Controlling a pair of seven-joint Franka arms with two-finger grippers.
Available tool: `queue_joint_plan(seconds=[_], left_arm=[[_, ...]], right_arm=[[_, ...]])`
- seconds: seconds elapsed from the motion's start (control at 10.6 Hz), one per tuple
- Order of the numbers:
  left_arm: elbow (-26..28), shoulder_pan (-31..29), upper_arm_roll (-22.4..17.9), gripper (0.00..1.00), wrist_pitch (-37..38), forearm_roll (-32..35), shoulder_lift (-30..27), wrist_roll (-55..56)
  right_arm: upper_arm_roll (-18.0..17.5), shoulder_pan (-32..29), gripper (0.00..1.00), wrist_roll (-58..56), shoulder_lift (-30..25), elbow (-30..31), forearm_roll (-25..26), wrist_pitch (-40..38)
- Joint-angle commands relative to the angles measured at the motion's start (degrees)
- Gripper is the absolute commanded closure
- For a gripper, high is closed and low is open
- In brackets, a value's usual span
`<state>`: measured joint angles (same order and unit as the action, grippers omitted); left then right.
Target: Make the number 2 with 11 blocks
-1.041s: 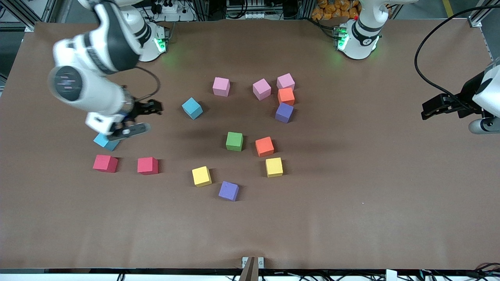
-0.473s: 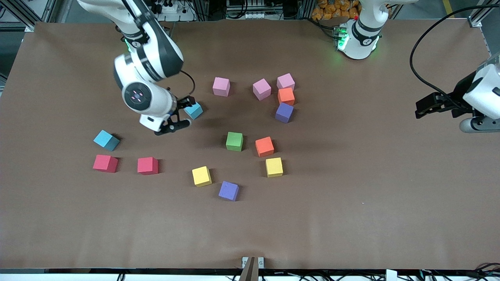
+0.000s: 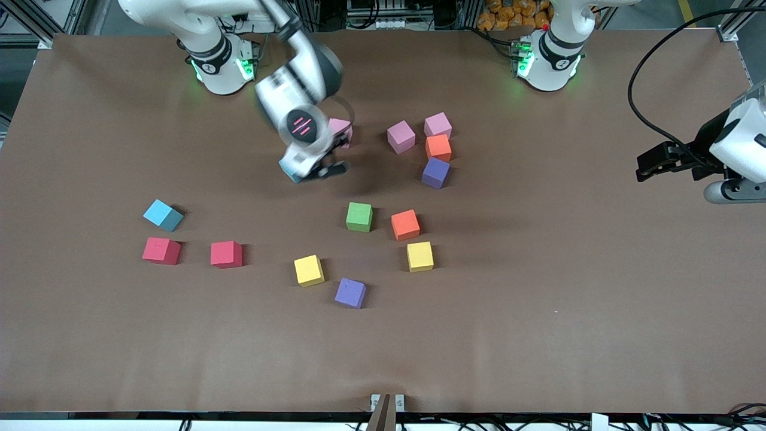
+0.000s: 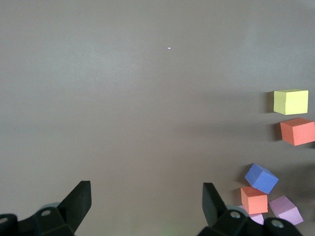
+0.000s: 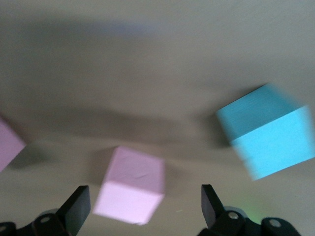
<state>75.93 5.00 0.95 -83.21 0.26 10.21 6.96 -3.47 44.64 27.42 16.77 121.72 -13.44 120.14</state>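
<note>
Your right arm has swung from the blue block point(image 3: 163, 215) near its own end of the desk point(image 3: 538, 335) toward the middle. Its right pincer point(image 3: 320, 167) now hangs over the second blue block point(image 3: 289, 175), just beside the lone pink block point(image 3: 341, 127), jaws wide and empty. The left arm has drawn in only slightly and waits; its left pincer point(image 3: 651, 167) hovers over bare desk at its own end, also wide and holding nothing.

Take the green block point(image 3: 359, 216) as your landmark. Farther from the camera than it, toward the left arm's end, two pink blocks point(image 3: 419, 131), an orange block point(image 3: 438, 147) and a purple block point(image 3: 435, 172) crowd together, several touching. Just beside green sits another orange block point(image 3: 405, 224), with a yellow block point(image 3: 420, 256) nearer the camera. Another yellow point(image 3: 309, 270) and purple point(image 3: 350, 293) lie nearer still. Two red blocks point(image 3: 191, 252) sit well off toward the right arm's end.

No 2 exists yet; only that crowded cluster hints at a start, so I judge the task barely begun. The sweep suggests you are picking the next block, blue or pink.

Room is generous: the desk is bare between the blocks and its camera-side edge, and at the left arm's end.
</note>
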Motion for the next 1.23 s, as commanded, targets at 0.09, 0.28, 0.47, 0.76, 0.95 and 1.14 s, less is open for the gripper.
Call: queue_joint_plan(seconds=[0.09, 0.28, 0.47, 0.76, 0.95, 1.14], left_arm=[[0.45, -1.65, -0.08, 0.0, 0.42, 0.09, -0.8, -0.9], [0.54, -2.53, 0.01, 0.0, 0.42, -0.44, -0.71, -0.99], [0.54, -3.41, 0.01, 0.0, 0.42, -0.7, -0.63, -3.17], [0.45, -3.5, 0.1, 0.0, 0.42, -0.79, -0.63, -3.89], [0.45, -3.59, 0.1, 0.0, 0.42, -0.79, -0.62, -4.15], [0.54, -3.42, 0.1, 0.0, 0.42, -0.79, -0.63, -3.8]], right_arm=[[-0.3, 3.26, 0.0, 2.9, -2.1, 5.19, -2.28, 3.43], [-0.92, 4.31, 0.0, 2.81, -2.71, 7.38, -3.35, 6.14], [-0.92, 4.58, 0.0, 2.81, -2.8, 7.75, -3.35, 6.42], [-0.84, 3.1, 0.0, 2.9, -3.06, 8.8, -6.05, 6.42], [-0.75, 1.34, 0.0, 2.9, -3.24, 8.8, -11.05, 6.16], [-0.75, -0.59, 0.0, 2.99, -3.24, 9.32, -13.36, 6.07]])
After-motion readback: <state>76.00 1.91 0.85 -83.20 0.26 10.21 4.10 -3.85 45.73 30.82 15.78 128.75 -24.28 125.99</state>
